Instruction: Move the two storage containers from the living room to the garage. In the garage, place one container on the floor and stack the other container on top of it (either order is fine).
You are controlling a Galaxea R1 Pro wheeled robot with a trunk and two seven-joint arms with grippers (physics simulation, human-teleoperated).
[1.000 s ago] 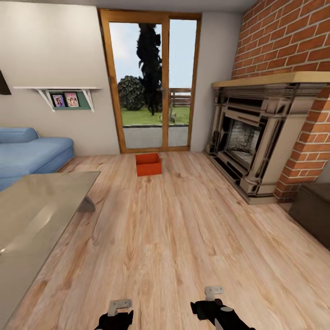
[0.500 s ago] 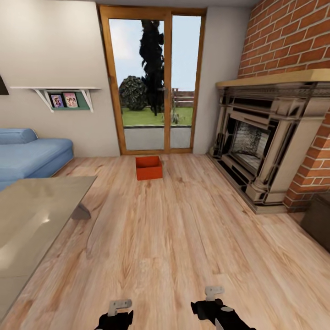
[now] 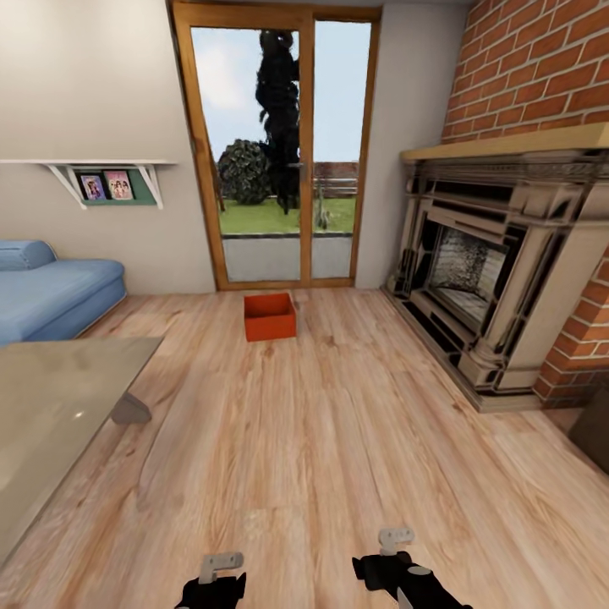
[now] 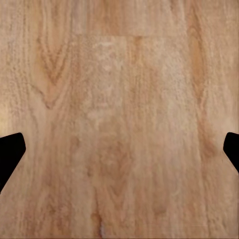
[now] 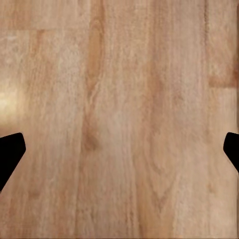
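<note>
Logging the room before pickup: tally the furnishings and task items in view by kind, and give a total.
Orange-red storage container: 1
Blue sofa: 1
Glass-topped table: 1
Brick fireplace: 1
Wall shelf: 1
Framed photos on the shelf: 2
Glass patio door: 1
Total: 8

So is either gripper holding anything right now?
No. Left gripper and right gripper are open over bare wood floor; the storage container sits ahead.
</note>
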